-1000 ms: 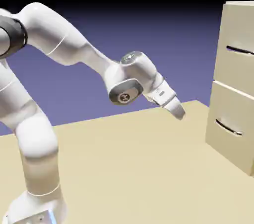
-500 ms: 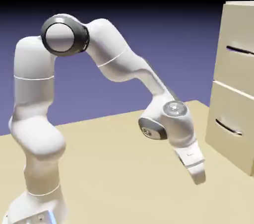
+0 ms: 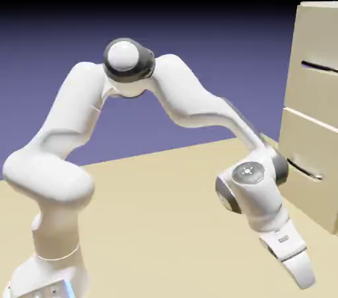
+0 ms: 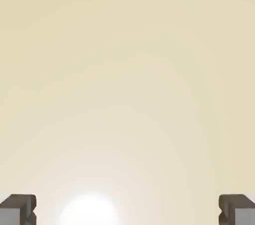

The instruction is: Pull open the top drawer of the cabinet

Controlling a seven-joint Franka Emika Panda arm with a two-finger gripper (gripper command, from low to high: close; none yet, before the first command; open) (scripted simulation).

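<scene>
Beige table (image 3: 165,211) under blue-violet backdrop | cabinet (image 3: 313,111) at table's right end | top drawer (image 3: 318,82) shut, rigid, probably slides stiffly; grasp its thin dark handle (image 3: 319,66) mid-bar | gripper (image 3: 300,275) low over table, well below handle, fingers (image 4: 20,208) spread wide, empty

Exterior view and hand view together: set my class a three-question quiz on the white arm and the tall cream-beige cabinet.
1. True or false: the pincer grips the thin dark bar handle of the top drawer of the tall cream-beige cabinet.
2. The pincer is: A) above the cabinet, B) low over the beige table, C) inside a drawer.
3. What fills the hand view between the grey fingertips?

Key: 1 false; 2 B; 3 plain beige surface, nothing held.
</scene>
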